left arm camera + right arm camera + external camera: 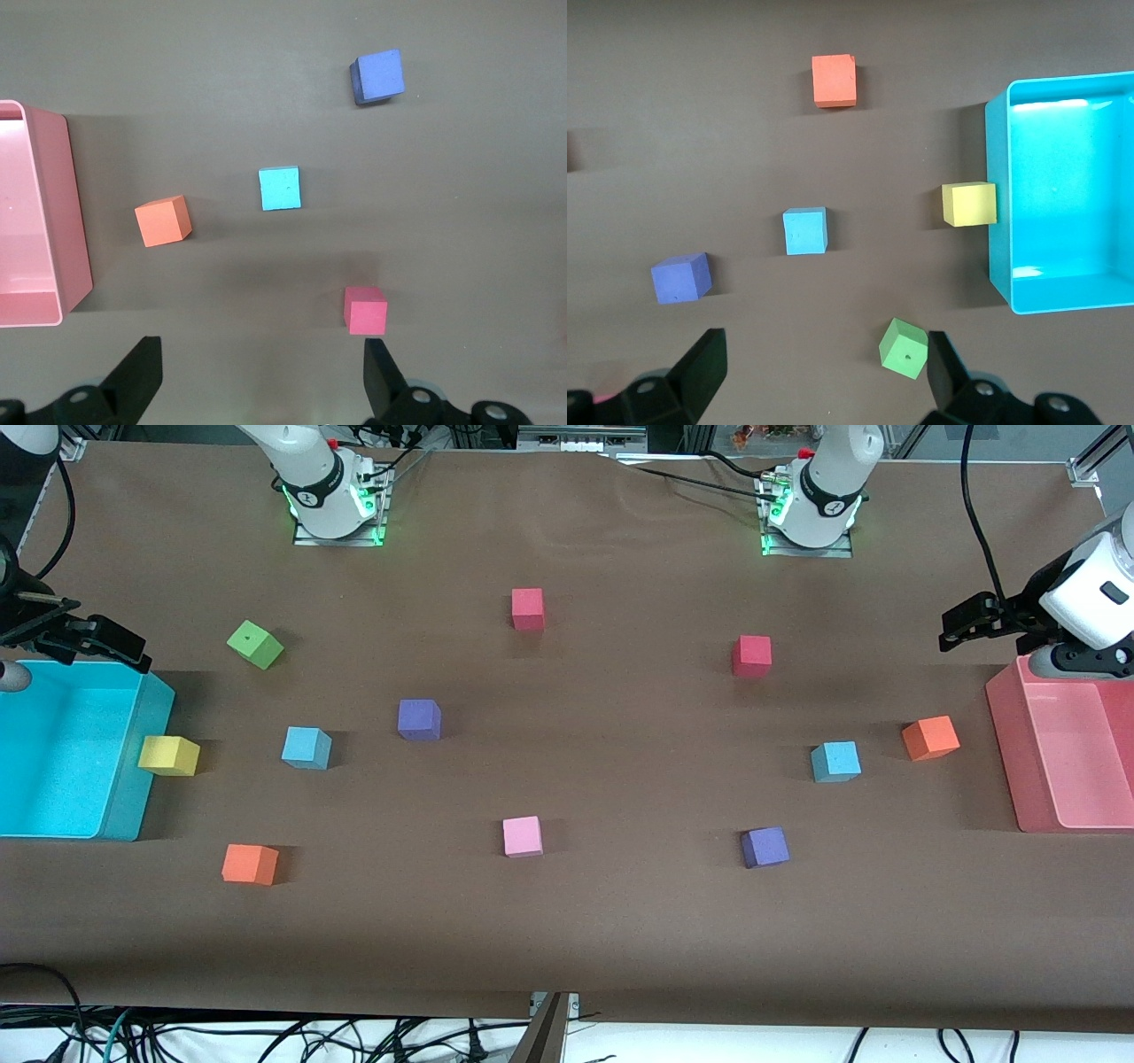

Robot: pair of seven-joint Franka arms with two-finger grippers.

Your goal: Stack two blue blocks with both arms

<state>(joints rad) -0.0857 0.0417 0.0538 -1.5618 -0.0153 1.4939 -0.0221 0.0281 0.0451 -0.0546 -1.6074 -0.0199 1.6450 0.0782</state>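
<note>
A: Where do we see the two blue blocks?

B: We see one blue block toward the right arm's end of the table. It sits between a yellow block and a purple block. The yellow block touches the wall of the big cyan bin.

A: And the second one?

B: The second blue block is toward the left arm's end. It sits just beside an orange block, and the pink bin is near them. The two blue blocks are well apart, and both lie flat on the brown table.

A: What are the grippers doing?

B: We see the left gripper up in the air over the edge of the pink bin. Its jaws stand wide open and hold nothing. In the left wrist view its two black fingers are spread apart, with a red block close by one of them.

A: And the right one?

B: The right gripper hangs over the edge of the cyan bin. Its jaws are wide open too, and it holds nothing. In the right wrist view a green block lies between its fingers, down on the table.
</note>
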